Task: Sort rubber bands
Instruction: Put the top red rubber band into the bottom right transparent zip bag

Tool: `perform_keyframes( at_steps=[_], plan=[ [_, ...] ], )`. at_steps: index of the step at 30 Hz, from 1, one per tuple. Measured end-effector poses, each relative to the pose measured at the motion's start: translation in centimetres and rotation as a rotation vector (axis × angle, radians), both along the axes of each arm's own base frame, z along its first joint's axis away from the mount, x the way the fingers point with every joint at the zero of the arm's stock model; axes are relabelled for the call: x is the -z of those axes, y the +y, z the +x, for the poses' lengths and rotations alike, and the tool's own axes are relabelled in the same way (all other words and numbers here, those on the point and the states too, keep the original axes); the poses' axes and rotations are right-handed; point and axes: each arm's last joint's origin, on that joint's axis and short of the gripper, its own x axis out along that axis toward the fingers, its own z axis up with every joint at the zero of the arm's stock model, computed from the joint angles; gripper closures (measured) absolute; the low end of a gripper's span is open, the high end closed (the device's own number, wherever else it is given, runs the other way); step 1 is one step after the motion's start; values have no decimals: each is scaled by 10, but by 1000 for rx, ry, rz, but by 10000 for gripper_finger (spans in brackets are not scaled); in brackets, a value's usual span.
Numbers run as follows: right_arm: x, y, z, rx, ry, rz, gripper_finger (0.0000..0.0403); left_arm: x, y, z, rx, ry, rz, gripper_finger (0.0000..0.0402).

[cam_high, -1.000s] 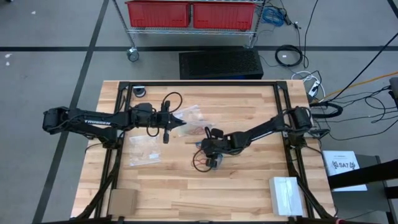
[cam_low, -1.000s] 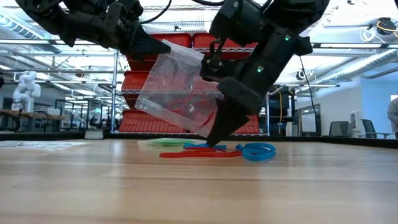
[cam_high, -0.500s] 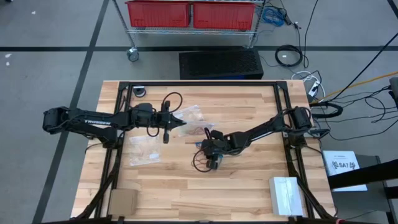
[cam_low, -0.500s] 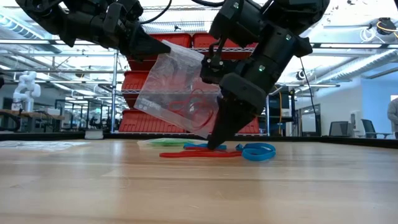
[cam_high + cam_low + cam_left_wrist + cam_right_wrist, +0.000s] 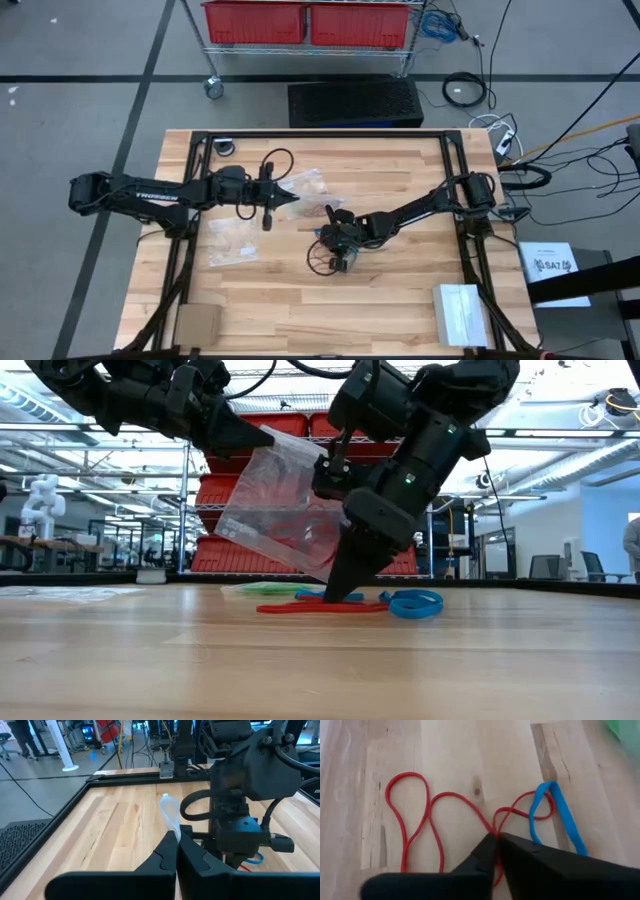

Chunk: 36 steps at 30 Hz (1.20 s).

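The held bag (image 5: 305, 186) hangs over the table (image 5: 400, 300) centre, the rubber bands (image 5: 470, 815) at its 5 o'clock, 1 flat bag (image 5: 232, 243) at 8 o'clock.

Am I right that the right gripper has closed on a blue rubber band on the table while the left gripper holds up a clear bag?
Not quite: the right gripper is shut on a red rubber band, as the right wrist view shows; the blue rubber band lies beside it. The left gripper does hold up the clear bag.

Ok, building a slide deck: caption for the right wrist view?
Right gripper shut on a red rubber band lying on the table, blue band alongside.
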Motion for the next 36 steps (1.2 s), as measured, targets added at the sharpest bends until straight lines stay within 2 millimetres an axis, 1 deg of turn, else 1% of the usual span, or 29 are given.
perform_keyframes(
  at_steps=[3, 5, 14, 19, 28, 33, 36],
  plan=[
    [-7, 7, 3, -37, 30, -14, 394, 0, 0, 0, -5, 2, 1, 400],
    [-15, 13, 4, -62, 59, -37, 397, 0, 0, 0, -10, 3, 1, 400],
    [-77, 34, 21, -122, 11, -231, 402, 0, 0, 0, -16, 4, 0, 400],
    [-102, 44, 25, -147, -3, -328, 402, 0, 0, 0, -17, 5, 0, 400],
    [-147, 40, 26, -93, 39, -509, 403, 0, 0, 0, -17, 5, -1, 400],
    [-166, 38, 25, -101, 52, -576, 403, 0, 0, 0, -17, 5, -1, 400],
    [-178, 36, 21, -78, 60, -617, 403, 0, 0, 0, -17, 5, -1, 400]
  ],
)
